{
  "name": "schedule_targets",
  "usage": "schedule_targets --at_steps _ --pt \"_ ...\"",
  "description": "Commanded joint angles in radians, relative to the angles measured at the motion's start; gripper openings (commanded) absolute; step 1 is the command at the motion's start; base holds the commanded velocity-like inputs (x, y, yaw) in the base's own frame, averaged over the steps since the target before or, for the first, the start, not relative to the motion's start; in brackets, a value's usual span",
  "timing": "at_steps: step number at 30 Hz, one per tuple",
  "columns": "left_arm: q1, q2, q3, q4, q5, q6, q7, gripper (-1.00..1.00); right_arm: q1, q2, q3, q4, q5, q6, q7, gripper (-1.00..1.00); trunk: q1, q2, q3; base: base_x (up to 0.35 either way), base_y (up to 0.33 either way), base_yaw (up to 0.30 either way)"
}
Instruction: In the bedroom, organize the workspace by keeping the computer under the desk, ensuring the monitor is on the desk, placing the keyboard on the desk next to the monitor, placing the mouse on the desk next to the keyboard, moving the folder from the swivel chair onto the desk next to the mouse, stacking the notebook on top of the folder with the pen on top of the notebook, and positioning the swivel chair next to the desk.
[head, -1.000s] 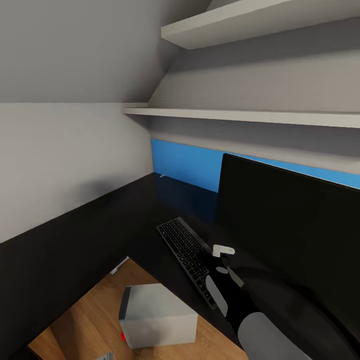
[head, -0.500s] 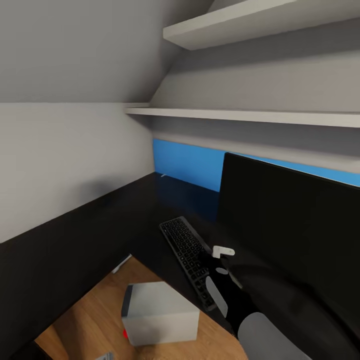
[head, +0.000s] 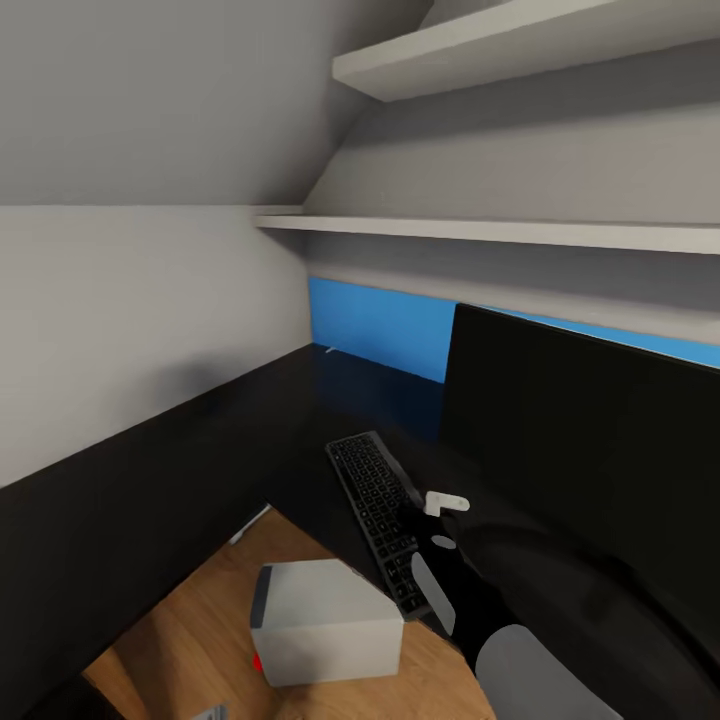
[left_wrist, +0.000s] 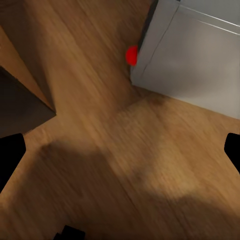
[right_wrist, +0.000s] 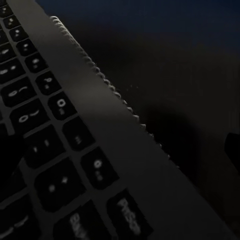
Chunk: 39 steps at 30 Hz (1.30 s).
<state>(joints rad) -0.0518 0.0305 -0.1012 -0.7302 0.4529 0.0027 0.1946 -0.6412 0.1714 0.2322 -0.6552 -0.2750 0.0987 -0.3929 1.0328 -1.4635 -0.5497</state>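
Head view: keyboard (head: 378, 513) flat on black table (head: 150, 480), beside monitor (head: 590, 450); computer (head: 325, 622) on wooden floor (head: 190, 620) below. Right end effector (head: 425, 515) over keyboard (spread unclear). Left fingers (left_wrist: 10, 155) apart.

From my head camera I look down on the black counter (head: 180, 470), which runs along the white wall and turns at the corner under a blue panel (head: 380, 325). The monitor (head: 590, 450) stands upright on the counter at my right, its dark screen facing me. The keyboard (head: 378, 505) lies flat on the counter just beside the monitor's left edge, angled towards me. My right arm (head: 520, 620) reaches in from the lower right, its wrist over the keyboard's near end; I cannot tell how the claw stands. Below the counter's edge, the computer (head: 325, 620) sits on the wooden floor (head: 190, 640), a small red mark at its lower front corner. Two pale shelves (head: 480, 232) hang above.
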Motion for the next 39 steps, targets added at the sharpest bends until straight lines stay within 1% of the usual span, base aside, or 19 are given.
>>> schedule_targets --at_steps 1,7,13,21,26,39 --pt "-0.001 0.002 -0.008 -0.002 0.009 0.000 0.009 1.00 0.000 -0.001 0.006 0.005 -0.019 0.004 -0.007 1.00 0.000 -0.001 -0.001 -0.113 0.132 0.000" --pt "-0.001 0.002 -0.008 -0.002 0.009 0.000 0.009 1.00 0.000 0.000 0.006 0.005 -0.019 0.004 -0.008 1.00 0.000 -0.001 -0.001 -0.130 0.047 0.000" --pt "-0.001 0.002 -0.008 -0.002 0.008 0.001 0.009 1.00 0.000 0.000 0.006 0.006 -0.018 0.004 -0.009 1.00 0.000 -0.001 -0.001 -0.232 0.005 0.000" --pt "-0.001 0.002 -0.008 -0.002 0.007 0.000 0.009 1.00 0.000 0.000 0.007 0.006 -0.018 0.003 -0.009 1.00 0.000 -0.001 -0.001 -0.075 0.009 0.000" --pt "-0.001 0.002 -0.008 -0.002 0.007 0.000 0.009 1.00 0.000 0.000 0.007 0.006 -0.018 0.003 -0.009 1.00 0.000 -0.001 -0.001 -0.176 0.104 0.000" --pt "-0.001 0.002 -0.011 -0.001 0.007 0.001 0.008 1.00 0.000 0.000 0.007 0.006 -0.018 0.003 -0.009 1.00 0.000 -0.001 -0.001 -0.061 0.080 0.000"
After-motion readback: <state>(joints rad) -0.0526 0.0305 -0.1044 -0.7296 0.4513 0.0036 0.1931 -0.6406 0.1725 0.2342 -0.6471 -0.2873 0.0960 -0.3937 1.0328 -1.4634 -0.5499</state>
